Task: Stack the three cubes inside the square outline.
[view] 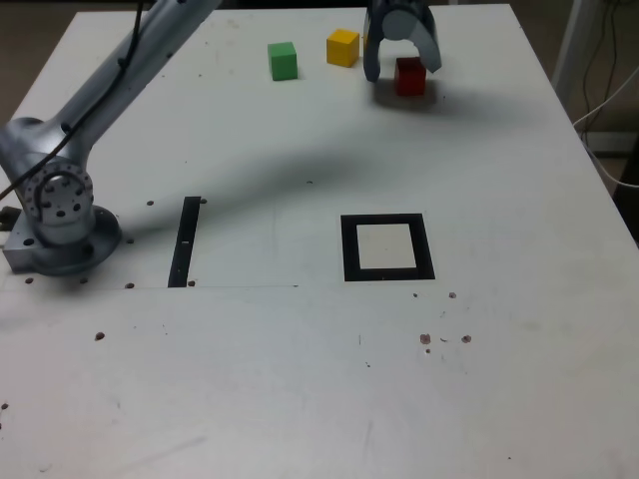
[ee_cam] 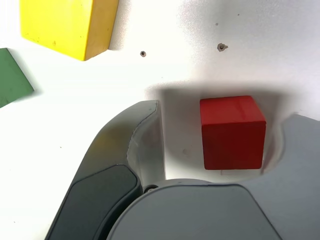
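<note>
The red cube [view: 410, 78] sits on the white table at the back, and my gripper [view: 403, 72] is down over it with a finger on each side. In the wrist view the red cube [ee_cam: 232, 132] lies between the fingers [ee_cam: 142, 135]: one stands a clear gap away, the other is at or almost at the cube's side. The jaws are apart and nothing is lifted. The yellow cube [view: 342, 47] and the green cube [view: 283, 61] stand to the exterior view's left of the red one, each apart. The square outline [view: 349, 249] lies bare nearer the front.
A narrow black strip [view: 185, 241] lies flat to the exterior view's left of the outline, beside the arm's base [view: 60, 215]. The arm's link reaches diagonally across the back left. Cables hang past the table's edge on the exterior view's right.
</note>
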